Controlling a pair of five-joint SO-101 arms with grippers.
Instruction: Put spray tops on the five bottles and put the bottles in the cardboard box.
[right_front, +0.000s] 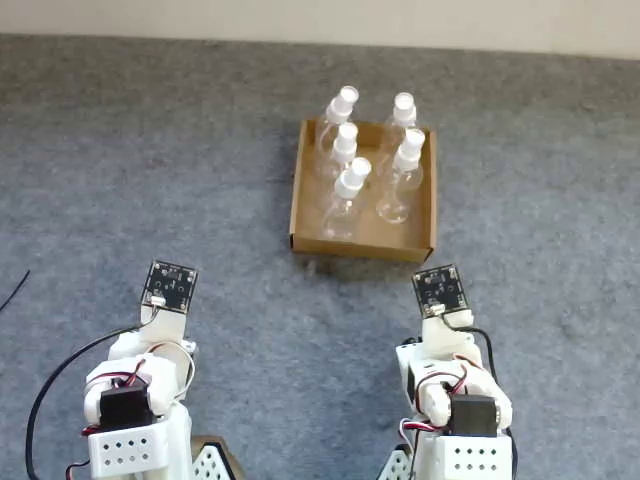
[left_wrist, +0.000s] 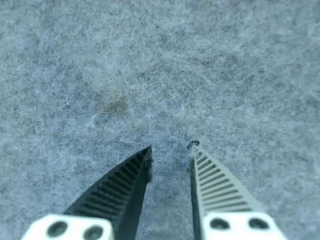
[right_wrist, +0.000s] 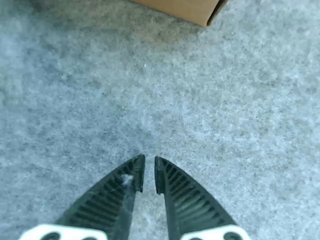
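**Fingers hold nothing; five capped bottles (right_front: 343, 205) stand in the box (right_front: 298, 215)**

Fingers of the left gripper (left_wrist: 171, 148) are a little apart, with bare grey carpet (left_wrist: 150, 65) showing through the gap. Those of the right gripper (right_wrist: 149, 161) are drawn almost together, with only a sliver between the tips and nothing in it. Both grippers hang low over the carpet on the near side of the box, and the right wrist view shows one corner of the cardboard just ahead.

All five bottles are upright and packed close together inside the box, and each wears a white spray top (right_front: 352, 178). By the look of things the task is done.

The bottles are clear and look empty, so they are probably light, thin-walled and smooth. A hard squeeze could dent one, and a loose grip could let it slide. They are tall and narrow and would tip at a nudge. The best hold is likely around the body just below the shoulder. Lifting by the top risks pulling it off if it is not seated.
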